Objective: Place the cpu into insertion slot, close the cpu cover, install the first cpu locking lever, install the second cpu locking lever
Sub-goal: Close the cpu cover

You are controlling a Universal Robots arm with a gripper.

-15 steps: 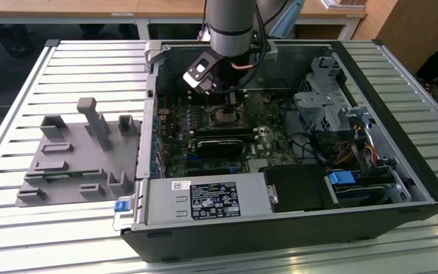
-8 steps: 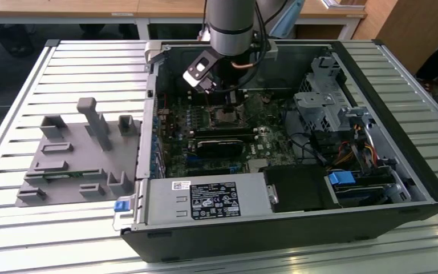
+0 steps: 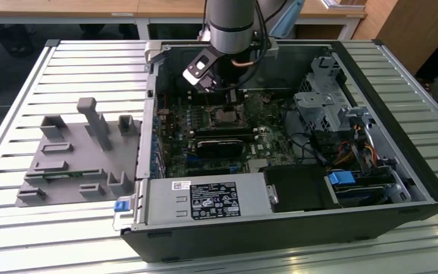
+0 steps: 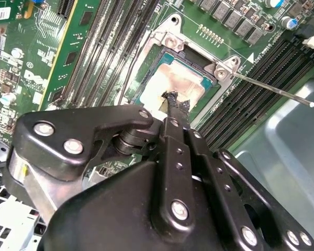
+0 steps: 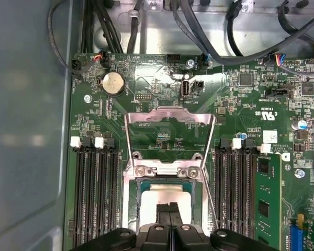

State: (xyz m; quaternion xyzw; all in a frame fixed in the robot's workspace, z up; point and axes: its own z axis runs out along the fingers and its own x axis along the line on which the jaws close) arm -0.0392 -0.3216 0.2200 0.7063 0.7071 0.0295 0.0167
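The cpu (image 4: 170,83) is seated in the insertion slot (image 4: 194,57), the cpu cover (image 5: 170,138) laid back, apparently for access. The gripper (image 5: 170,208) is set on the chip, jaws clenched together, empty.

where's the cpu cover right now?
In the first wrist view the cpu cover is swung open, off the cpu. It lies right beside the cpu, between the two banks of memory slots.
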